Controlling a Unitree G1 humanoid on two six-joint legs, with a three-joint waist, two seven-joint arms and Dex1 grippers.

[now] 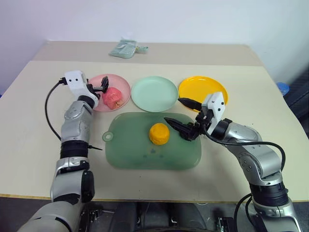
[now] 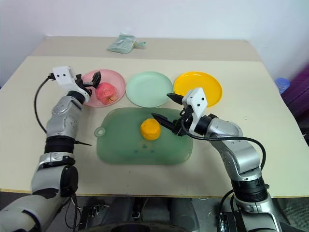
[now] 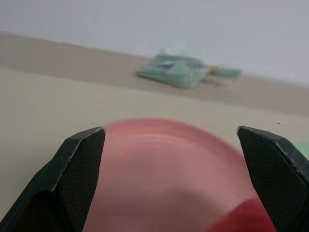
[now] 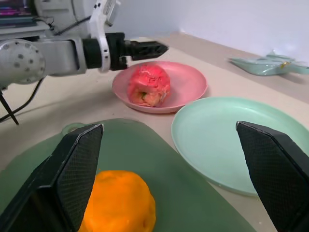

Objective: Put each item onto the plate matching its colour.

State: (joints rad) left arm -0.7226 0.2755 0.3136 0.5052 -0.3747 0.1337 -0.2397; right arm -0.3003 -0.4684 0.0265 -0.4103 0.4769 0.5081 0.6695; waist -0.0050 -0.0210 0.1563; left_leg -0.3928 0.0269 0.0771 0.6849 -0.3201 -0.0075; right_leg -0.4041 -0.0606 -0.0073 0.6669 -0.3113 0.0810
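Left hand (image 1: pixel 102 87): spread wide, nothing held, hung over the pink plate's (image 1: pixel 121 83) near rim beside the apple (image 1: pixel 113 97).
Right hand (image 1: pixel 179 114): fingers parted, empty, held just right of the orange fruit (image 1: pixel 159 134).
Plates: three in a row, pink, mint green (image 1: pixel 154 94), yellow-orange (image 1: pixel 200 89).
Fruit seen: two; red-pink apple on pink plate, orange fruit on dark green tray (image 1: pixel 135 154).
Open room: bare surface (image 1: pixel 270 125) around the edges, except for a cloth bundle at the back.

**Layout on the surface**

Three plates are set in a row: left plate (image 1: pixel 110 92), middle plate (image 1: pixel 154 94), right plate (image 1: pixel 203 90). An apple (image 1: pixel 114 97) is on the left plate. A tray (image 1: pixel 152 140) lies before them, a round fruit (image 1: pixel 159 134) on it. A cloth bundle (image 1: pixel 126 49) lies far behind.
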